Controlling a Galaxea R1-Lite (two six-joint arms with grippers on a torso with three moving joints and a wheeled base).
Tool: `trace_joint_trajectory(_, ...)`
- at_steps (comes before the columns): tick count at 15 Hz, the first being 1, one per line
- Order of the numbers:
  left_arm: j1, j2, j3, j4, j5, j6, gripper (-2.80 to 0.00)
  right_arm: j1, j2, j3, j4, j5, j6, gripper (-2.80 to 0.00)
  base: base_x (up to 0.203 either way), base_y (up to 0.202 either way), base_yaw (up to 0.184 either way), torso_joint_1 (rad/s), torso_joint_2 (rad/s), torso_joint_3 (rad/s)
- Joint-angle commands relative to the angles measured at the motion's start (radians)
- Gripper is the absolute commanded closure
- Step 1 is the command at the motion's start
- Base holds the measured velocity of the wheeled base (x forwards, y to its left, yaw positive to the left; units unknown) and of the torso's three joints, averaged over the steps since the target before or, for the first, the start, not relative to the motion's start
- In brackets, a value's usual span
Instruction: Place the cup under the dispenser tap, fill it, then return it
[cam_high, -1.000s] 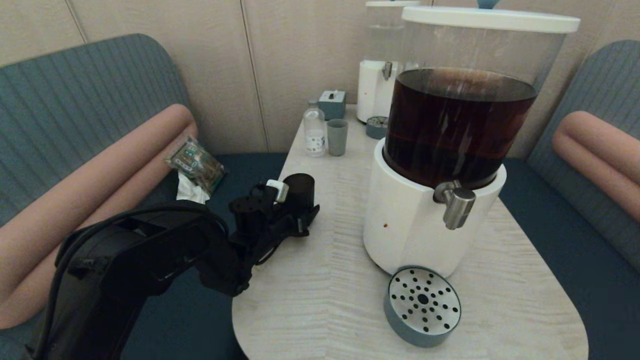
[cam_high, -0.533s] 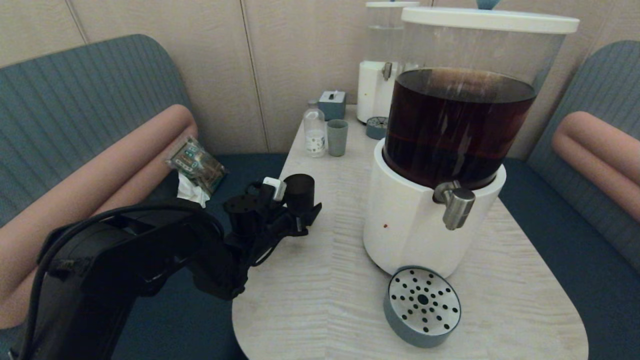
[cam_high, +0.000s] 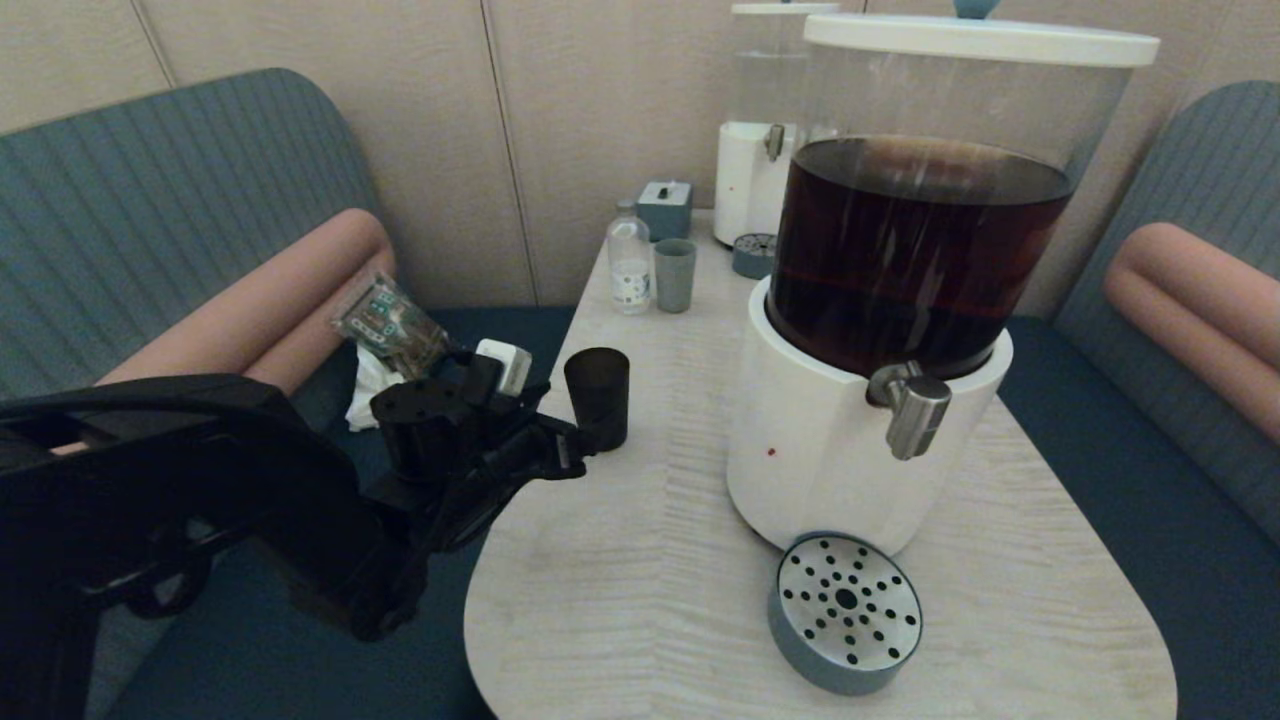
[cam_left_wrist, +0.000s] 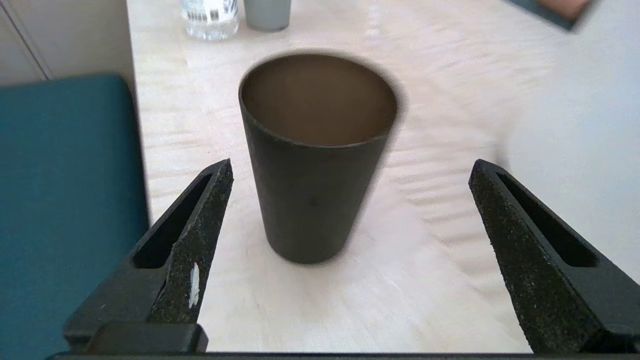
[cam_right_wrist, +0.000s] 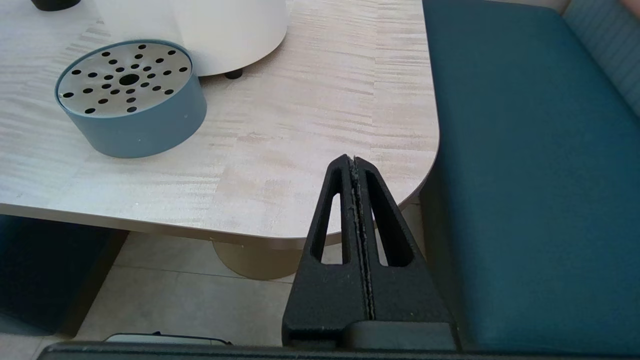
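Cup (cam_high: 597, 397) stands upright at table's (cam_high: 650, 520) left edge, at 9 o'clock from dispenser tap (cam_high: 911, 406), well apart. Left gripper (cam_left_wrist: 350, 200) released, fingers spread wide, clear of the cup; looks like the return step done, or filling not begun. Right gripper (cam_right_wrist: 356, 167) clenched on nothing, parked off the table corner.

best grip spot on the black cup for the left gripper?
Grip the cup across its mid-wall, coming level from the table's left edge, where the left gripper already faces it, fingers open either side. It stands upright, has no handle, and tapers downward, so a mid-height pinch suits the round wall best.
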Motion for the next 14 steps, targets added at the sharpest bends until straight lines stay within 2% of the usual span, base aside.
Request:
trace_joint_trajectory(1, 0.0, -0.185, 0.112, -0.006, -0.005, -0.001, -2.8, 0.0, 0.0, 0.0, 0.0, 0.0, -0.001, 0.0, 0.0, 0.0, 0.0, 0.0, 0.0, 0.0)
trace_joint_trajectory(7, 0.002, -0.614, 0.421, 0.009, -0.003, -0.007, -2.8, 0.0, 0.0, 0.0, 0.0, 0.0, -0.001, 0.0, 0.0, 0.0, 0.0, 0.0, 0.0, 0.0)
trace_joint_trajectory(10, 0.028, -0.796, 0.5, 0.064, 0.014, -0.014, -2.8, 0.0, 0.001, 0.0, 0.0, 0.0, 0.001, 0.0, 0.0, 0.0, 0.0, 0.0, 0.0, 0.0)
trace_joint_trajectory(11, 0.044, -0.845, 0.51, 0.101, 0.02, -0.016, 0.0, 0.0, 0.001, 0.0, 0.0, 0.0, 0.001, 0.0, 0.0, 0.0, 0.0, 0.0, 0.0, 0.0)
trace_joint_trajectory(14, 0.126, -0.945, 0.519, 0.171, 0.037, -0.013, 0.0, 0.0, 0.0, 0.0, 0.0, 0.0, 0.001, 0.0, 0.0, 0.0, 0.0, 0.0, 0.0, 0.0)
